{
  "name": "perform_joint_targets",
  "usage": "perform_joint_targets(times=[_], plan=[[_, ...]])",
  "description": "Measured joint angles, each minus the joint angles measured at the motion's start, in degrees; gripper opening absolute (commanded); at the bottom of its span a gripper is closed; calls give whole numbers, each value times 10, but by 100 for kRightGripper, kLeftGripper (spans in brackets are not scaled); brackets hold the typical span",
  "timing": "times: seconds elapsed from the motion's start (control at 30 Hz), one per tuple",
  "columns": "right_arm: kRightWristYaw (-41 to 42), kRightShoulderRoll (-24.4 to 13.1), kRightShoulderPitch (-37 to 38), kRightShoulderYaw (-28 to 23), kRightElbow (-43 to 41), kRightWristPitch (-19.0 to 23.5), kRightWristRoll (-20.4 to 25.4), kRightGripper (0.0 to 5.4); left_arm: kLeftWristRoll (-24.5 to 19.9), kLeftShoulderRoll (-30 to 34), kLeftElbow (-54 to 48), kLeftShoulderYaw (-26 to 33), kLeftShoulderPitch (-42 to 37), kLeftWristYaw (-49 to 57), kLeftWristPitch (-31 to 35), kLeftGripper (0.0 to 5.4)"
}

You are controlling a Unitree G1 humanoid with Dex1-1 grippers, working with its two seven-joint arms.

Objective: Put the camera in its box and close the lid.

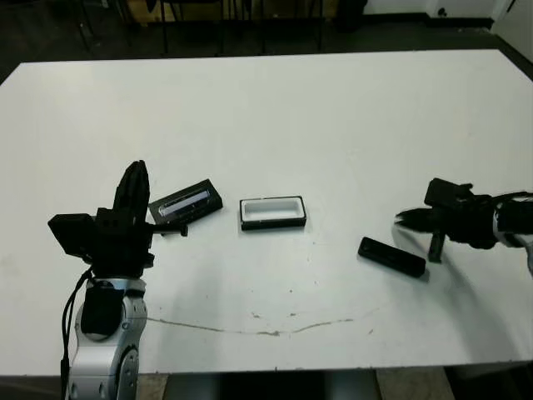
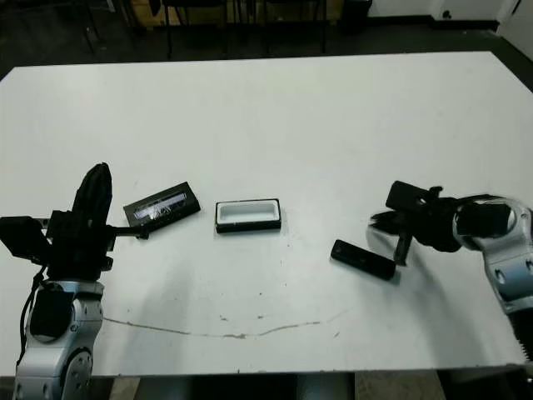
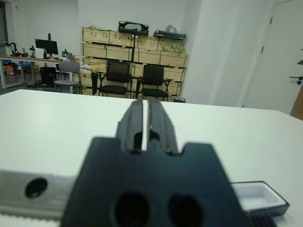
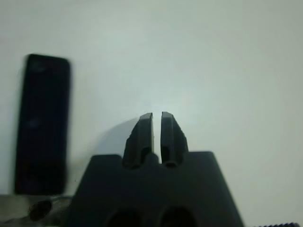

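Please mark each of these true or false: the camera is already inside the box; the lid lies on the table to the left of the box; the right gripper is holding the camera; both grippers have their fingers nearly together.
1. The camera is already inside the box. False: it lies on the table, right of the empty box.
2. The lid lies left of the box. True.
3. The right gripper holds the camera. False: it is near the camera, holding nothing.
4. Both the right and the left gripper have fingers nearly together. True.
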Motion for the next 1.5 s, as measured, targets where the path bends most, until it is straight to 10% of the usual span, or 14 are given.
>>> perform_joint_targets(times=[0.43, 0.83, 1.5], plan=[[46, 15, 1, -151, -82, 129, 281, 0, 2, -1, -13, -3, 20, 1, 0, 1], [78, -25, 45, -158, -90, 139, 283, 10, -1, -1, -20, -3, 32, -4, -5, 0], [160, -5, 110, -161, -64, 138, 366, 343, 0, -1, -24, -5, 41, -4, -1, 0]])
